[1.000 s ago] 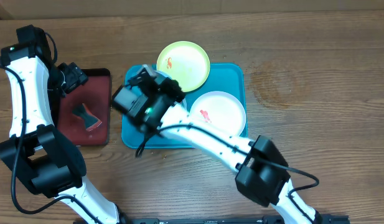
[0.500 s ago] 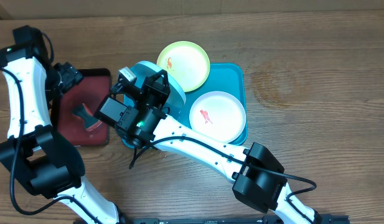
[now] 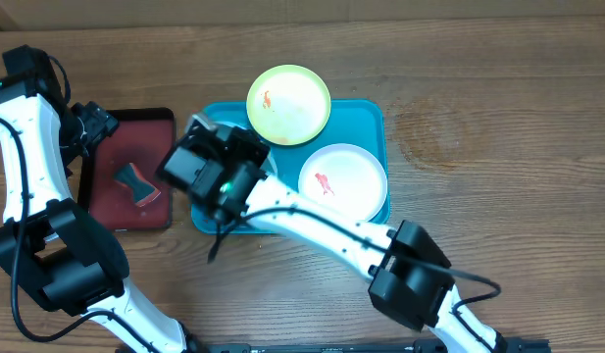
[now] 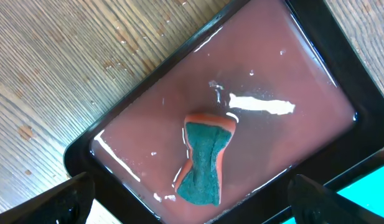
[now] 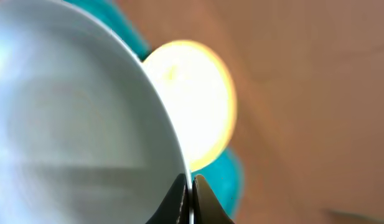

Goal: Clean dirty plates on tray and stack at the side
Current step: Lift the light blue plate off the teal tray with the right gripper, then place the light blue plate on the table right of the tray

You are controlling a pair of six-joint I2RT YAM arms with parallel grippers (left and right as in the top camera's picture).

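Observation:
My right gripper (image 5: 190, 194) is shut on the rim of the light blue plate (image 5: 73, 124), which fills the left of the right wrist view. In the overhead view this gripper (image 3: 224, 162) is over the left end of the teal tray (image 3: 366, 123) and hides the plate. The yellow-green plate (image 3: 288, 104) lies on the tray's far rim, with a small red smear. The white plate (image 3: 343, 181) lies in the tray's right half, also smeared. My left gripper (image 4: 192, 208) is open above a teal and orange sponge (image 4: 204, 162).
The sponge (image 3: 135, 184) lies in a dark red, black-rimmed tray (image 3: 155, 137) with wet glints, left of the teal tray. The left arm (image 3: 27, 147) stands at the table's left edge. Bare wooden table (image 3: 478, 127) lies to the right.
My right gripper has turned the light blue plate at the tray's left end; the plate now hides under the wrist. The left arm has drawn slightly left.

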